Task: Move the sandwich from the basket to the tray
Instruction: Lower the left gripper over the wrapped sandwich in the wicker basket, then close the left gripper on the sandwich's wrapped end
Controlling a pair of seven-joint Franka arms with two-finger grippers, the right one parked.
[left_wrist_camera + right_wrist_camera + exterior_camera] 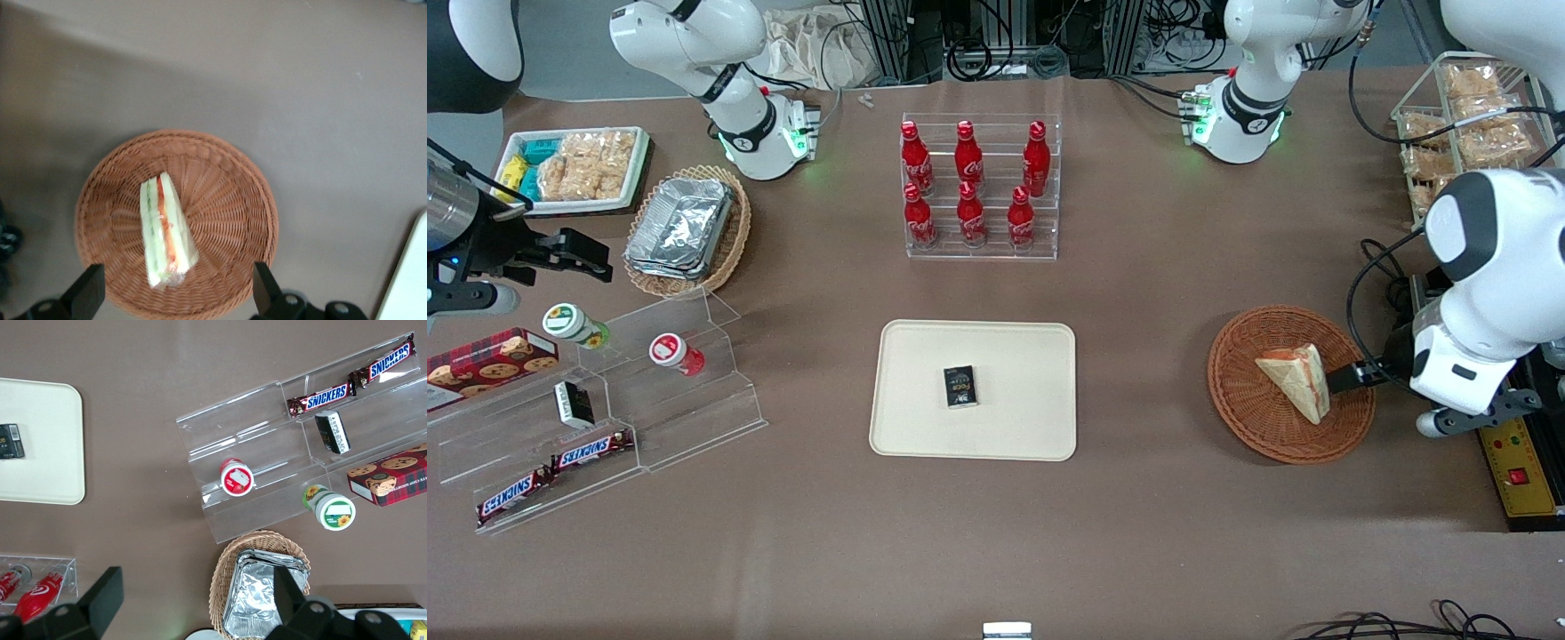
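Presently the fingers [87,293] of the left gripper [175,293] stand spread wide, gripping nothing, poised above the rim of the basket [1240,391] at the working arm's end of the tabletop [1138,533]. Between and below them lies the sandwich [165,230], resting in the basket on its side, red and green filling showing along the cut edge. Toward the middle of the tabletop, well apart from the basket, sits the tray [907,427]; a small dark packet [960,388] lies on it. A clear rack of red bottles [969,182] stands farther from the front camera than the tray.
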